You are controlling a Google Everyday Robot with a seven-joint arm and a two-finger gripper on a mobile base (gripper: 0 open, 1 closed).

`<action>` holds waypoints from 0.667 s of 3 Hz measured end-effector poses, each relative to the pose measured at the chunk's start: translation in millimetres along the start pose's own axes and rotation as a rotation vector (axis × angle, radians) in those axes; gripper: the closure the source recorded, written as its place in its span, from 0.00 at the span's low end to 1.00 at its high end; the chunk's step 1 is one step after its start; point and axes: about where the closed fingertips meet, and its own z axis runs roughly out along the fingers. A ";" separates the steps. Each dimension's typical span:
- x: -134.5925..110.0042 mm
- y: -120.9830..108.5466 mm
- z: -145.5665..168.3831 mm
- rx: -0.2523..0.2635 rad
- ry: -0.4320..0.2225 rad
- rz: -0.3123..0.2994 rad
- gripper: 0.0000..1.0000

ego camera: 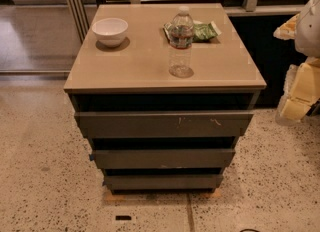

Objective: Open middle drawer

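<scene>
The middle drawer [162, 158] is the dark grey-brown, handleless front between two others on a small cabinet in the camera view. It has a small blue bit [91, 157] at its left end. Above it is the widest front [165, 124], which has pale scratch marks, and below it the narrowest front [162, 181]. All three fronts lie roughly in line, with dark gaps between them. My arm and gripper [300, 93] show as white and pale yellow parts at the right edge, level with the cabinet top and well apart from the drawers.
On the tan cabinet top [125, 71] stand a white bowl [110, 30], a clear water bottle [181, 41] and a green snack bag [202, 30]. Speckled floor [45, 176] lies in front and to the left. A dark panel [265, 51] stands behind at the right.
</scene>
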 end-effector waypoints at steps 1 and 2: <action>3.8 1.6 16.0 -0.006 -0.011 -0.006 0.00; 10.1 2.8 59.0 -0.059 -0.062 -0.008 0.00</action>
